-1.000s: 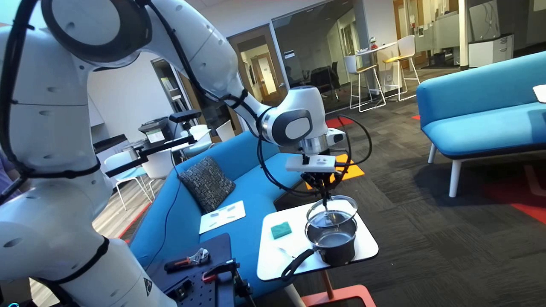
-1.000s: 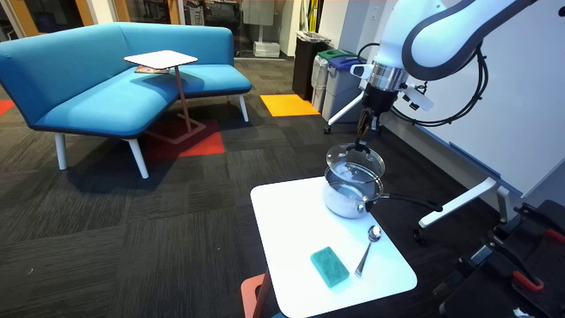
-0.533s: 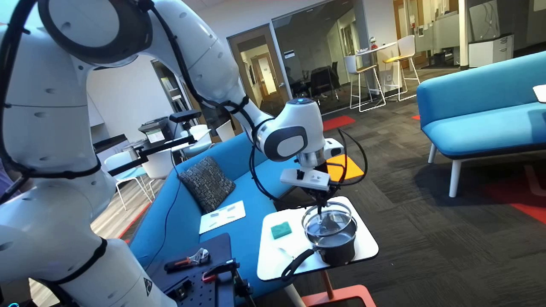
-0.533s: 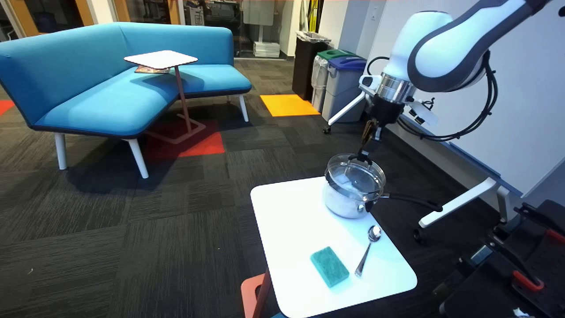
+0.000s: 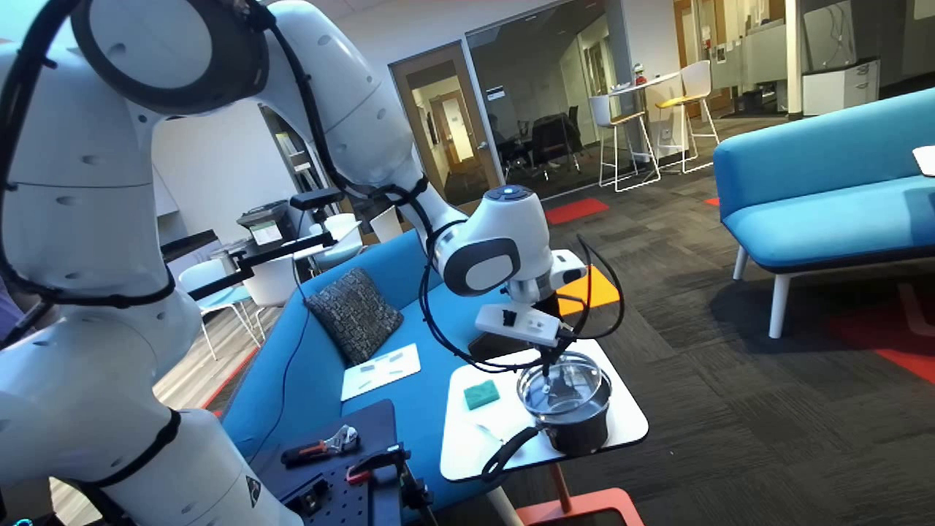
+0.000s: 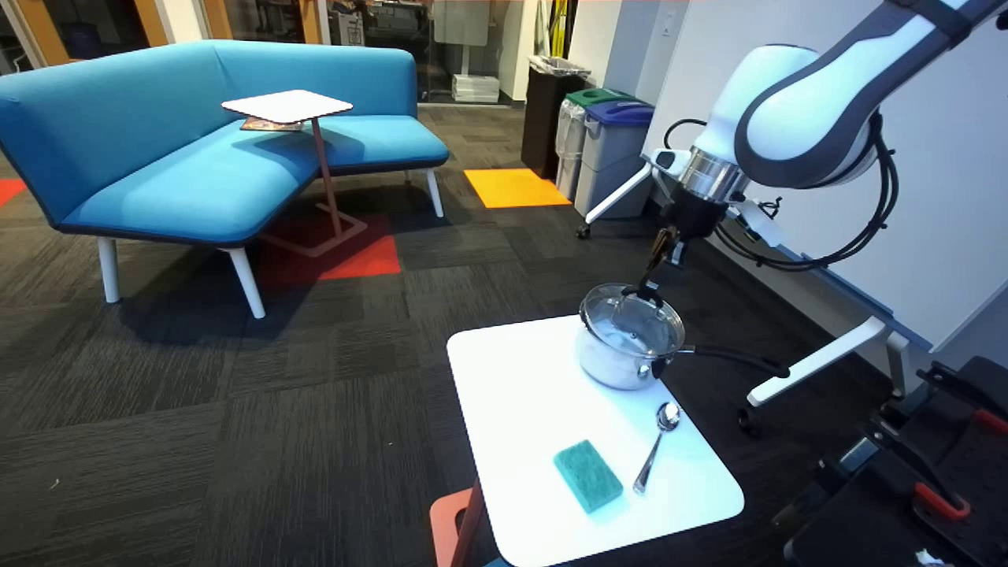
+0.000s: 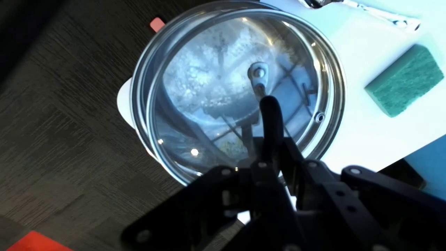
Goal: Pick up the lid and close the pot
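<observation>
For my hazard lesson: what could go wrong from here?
In the wrist view, the round clear glass lid, held by the black claw, looks off-centre over the round steel pot; released, it might seat crooked.
The pot's long black handle juts past the white rectangular tabletop; bumps could swing it.

The arm (image 5: 109,226) is glossy white, with oval dimples (image 5: 90,160) and charcoal rings (image 5: 245,55); black cables (image 5: 28,69) run along it, bound by black straps (image 5: 120,300). The wrist collar (image 6: 711,178) is silvery metal, the pincer (image 7: 273,144) black with pale round screw heads (image 7: 355,171).
</observation>
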Robot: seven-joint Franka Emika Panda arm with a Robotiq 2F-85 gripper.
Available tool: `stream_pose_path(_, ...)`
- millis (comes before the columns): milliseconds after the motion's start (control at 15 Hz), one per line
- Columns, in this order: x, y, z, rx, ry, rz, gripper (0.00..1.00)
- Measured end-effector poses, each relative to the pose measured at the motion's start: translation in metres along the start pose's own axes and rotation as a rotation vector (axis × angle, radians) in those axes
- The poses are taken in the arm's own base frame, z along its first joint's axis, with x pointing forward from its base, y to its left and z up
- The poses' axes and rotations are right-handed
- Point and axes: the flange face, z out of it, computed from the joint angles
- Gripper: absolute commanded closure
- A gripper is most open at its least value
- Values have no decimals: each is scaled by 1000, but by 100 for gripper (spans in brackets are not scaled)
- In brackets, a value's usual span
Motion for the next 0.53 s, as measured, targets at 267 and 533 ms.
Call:
stream_pose_path(267,0,3,-1,-15,24,7,96)
stream_pose_path(533,-2,5,0,-12,21,17,96)
